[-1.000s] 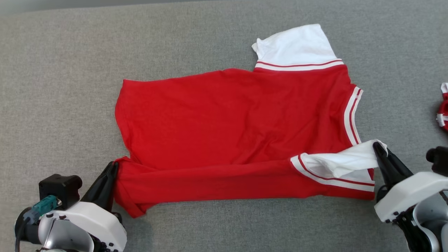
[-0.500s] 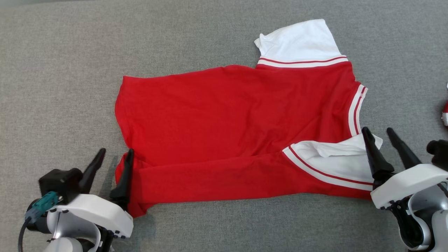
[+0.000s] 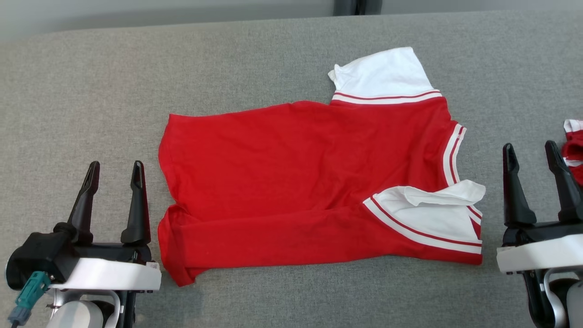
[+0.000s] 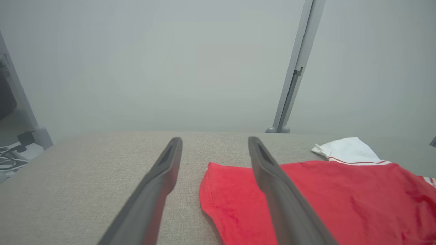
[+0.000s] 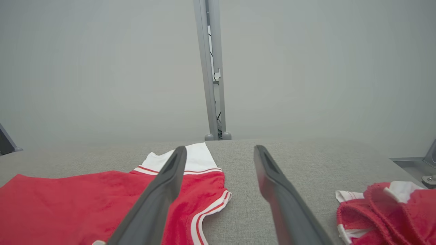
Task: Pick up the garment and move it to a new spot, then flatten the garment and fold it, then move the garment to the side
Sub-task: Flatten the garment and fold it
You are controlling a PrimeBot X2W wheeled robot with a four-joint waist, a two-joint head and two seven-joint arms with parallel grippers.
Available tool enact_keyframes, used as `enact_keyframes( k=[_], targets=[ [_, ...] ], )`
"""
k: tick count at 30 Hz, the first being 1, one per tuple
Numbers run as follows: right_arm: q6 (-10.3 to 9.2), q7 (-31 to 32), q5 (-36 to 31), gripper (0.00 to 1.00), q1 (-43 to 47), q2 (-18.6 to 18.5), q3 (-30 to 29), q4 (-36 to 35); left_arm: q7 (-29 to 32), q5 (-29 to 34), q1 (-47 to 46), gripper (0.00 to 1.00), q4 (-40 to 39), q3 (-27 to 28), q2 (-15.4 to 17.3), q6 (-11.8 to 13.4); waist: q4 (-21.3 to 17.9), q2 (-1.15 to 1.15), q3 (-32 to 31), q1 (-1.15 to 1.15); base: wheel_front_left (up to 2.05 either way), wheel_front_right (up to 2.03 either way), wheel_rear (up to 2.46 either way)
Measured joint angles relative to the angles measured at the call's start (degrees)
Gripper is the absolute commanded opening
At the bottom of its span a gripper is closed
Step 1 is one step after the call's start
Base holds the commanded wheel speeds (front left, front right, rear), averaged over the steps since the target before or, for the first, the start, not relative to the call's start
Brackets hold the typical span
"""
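The left pincer [image 3: 116,165] stands wide and empty, just beside the hem end of the red garment [image 3: 300,182]. The right pincer [image 3: 529,146] is equally wide and empty, near the white-sleeved end. The garment lies in the middle of the grey desk [image 3: 91,91], its near edge folded over. A crumpled red-and-white cloth [image 3: 573,146] lies just beyond the right pincer.

White wrist shells [image 3: 104,275], long dark tapered fingers [image 3: 136,205], teal cable plug [image 3: 28,288]

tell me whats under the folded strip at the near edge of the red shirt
The folded strip lies on the red shirt itself, which rests on the grey surface. Whatever it covers is hidden.
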Motion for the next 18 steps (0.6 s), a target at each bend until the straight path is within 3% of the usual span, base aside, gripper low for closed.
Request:
enact_keyframes(
  k=[18],
  targets=[
    [0.0,0.2,-1.5,1.0,5.5,0.7,1.1,2.8,1.2,1.2,1.8,1.0,5.4,-4.0,-0.2,-1.5,0.8,0.0,-1.6,0.0,0.0,0.0,0.0]
  ],
)
